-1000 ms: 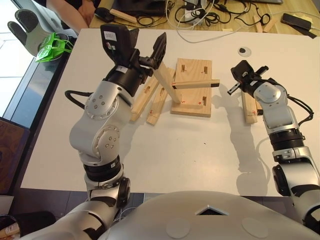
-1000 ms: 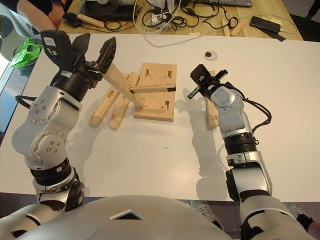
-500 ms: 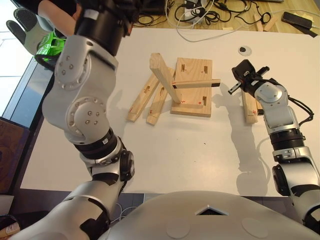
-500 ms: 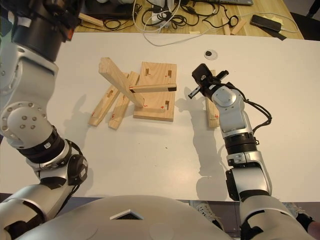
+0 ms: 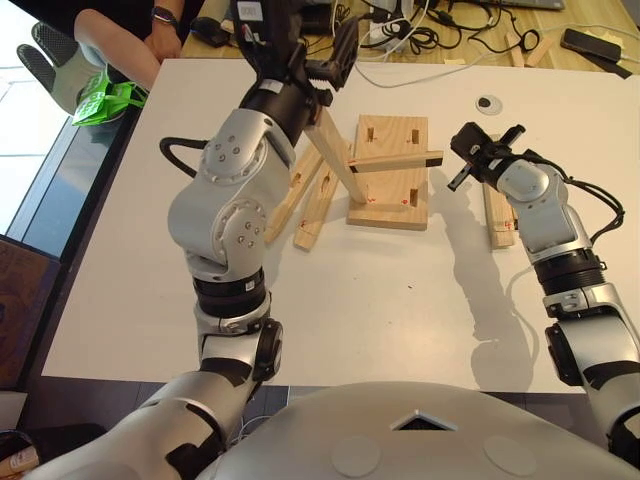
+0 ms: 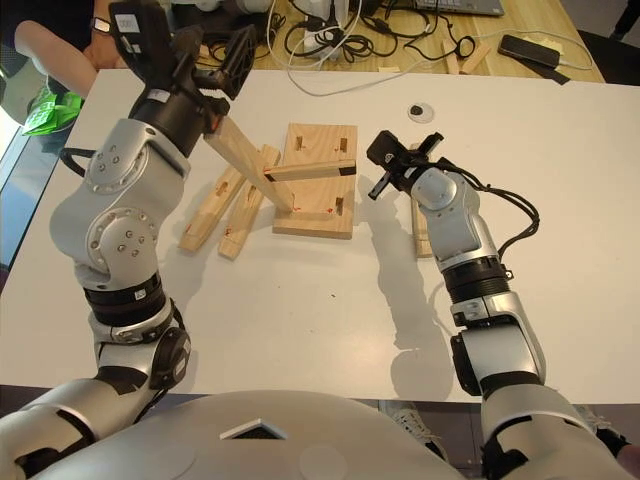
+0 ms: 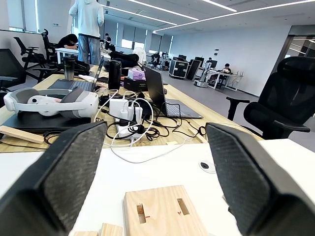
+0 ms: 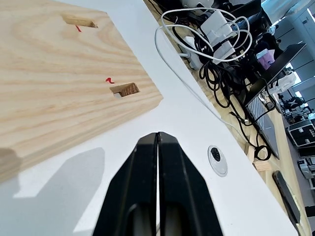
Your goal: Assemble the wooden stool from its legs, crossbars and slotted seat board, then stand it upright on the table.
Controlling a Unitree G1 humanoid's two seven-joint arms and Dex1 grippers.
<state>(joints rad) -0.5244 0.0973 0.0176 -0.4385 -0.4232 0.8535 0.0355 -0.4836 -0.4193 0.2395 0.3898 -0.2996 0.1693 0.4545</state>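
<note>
The slotted seat board (image 5: 388,150) lies flat mid-table. One leg (image 5: 340,165) stands tilted in it, with a crossbar (image 5: 398,161) sticking out of the leg toward the right. My left gripper (image 5: 305,40) hangs open just above the leg's upper end, its pads (image 7: 78,177) wide apart with nothing between them. Two loose legs (image 5: 300,195) lie left of the board, and another leg (image 5: 497,215) lies to its right. My right gripper (image 5: 465,165) is shut and empty, just right of the crossbar's free end, over the bare table.
A white round grommet (image 5: 489,101) with a black centre sits in the table behind the right gripper. Cables, a headset and wood scraps crowd the wooden desk (image 5: 450,30) beyond the far edge. A green item (image 5: 105,100) lies off the left edge. The near half of the white table (image 5: 350,300) is bare.
My left arm lifted off the leg's top, swung high, and now hovers open above it, nearer the far edge. The right gripper shifted slightly left toward the crossbar end.
</note>
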